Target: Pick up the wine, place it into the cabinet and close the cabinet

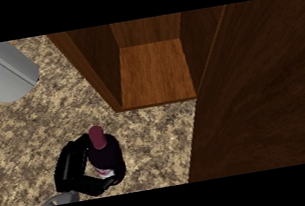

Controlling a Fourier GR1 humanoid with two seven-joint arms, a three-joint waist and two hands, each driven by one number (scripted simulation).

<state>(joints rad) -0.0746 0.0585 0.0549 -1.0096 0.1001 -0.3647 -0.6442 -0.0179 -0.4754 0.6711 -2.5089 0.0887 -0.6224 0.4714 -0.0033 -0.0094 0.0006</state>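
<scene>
Fingers (72,164) of left hand (84,169) curled round wine bottle (100,146), before the open cabinet (154,71)

Only one hand (76,166) showing, glossy black, chunky blocky segments with faint highlights along edges. Bit of grey forearm (58,199) poking in behind it, smooth, no markings I can spot.
</scene>
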